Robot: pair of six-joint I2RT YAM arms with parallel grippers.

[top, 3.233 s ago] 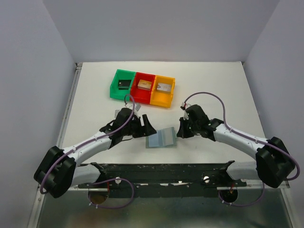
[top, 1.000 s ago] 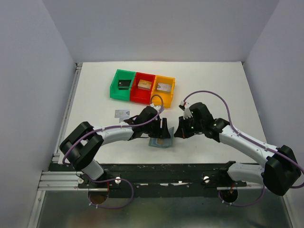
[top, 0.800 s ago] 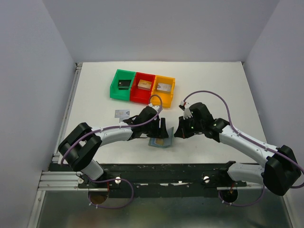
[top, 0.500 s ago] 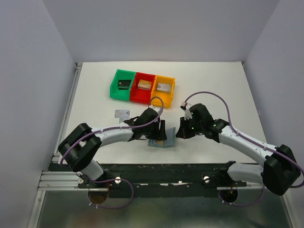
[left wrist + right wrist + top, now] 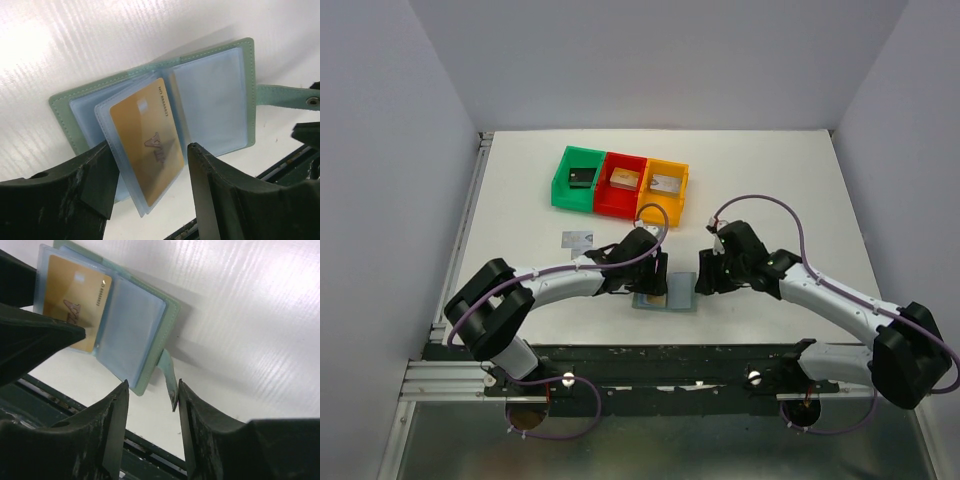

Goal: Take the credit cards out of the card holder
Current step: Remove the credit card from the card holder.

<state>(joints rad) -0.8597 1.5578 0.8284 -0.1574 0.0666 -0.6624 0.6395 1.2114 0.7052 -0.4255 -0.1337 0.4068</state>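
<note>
Right gripper (image 5: 152, 387) has opened, fingers narrowly apart astride the side tab (image 5: 167, 371) of the card holder (image 5: 678, 296), which lies open at lower centre. Left gripper (image 5: 150, 165), fingers wide, flanks the sleeve holding a gold credit card (image 5: 146, 142), likely next out.

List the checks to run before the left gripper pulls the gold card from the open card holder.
1. Card holder lies open on the table: ok.
2. Gold card in view, not yet pulled: ok.
3. Left gripper open, a finger on either side of the card: ok.
4. Right gripper gripping the side tab to steady the holder: not ok, jaws open around it.
5. More cards left inside: cannot tell.
</note>
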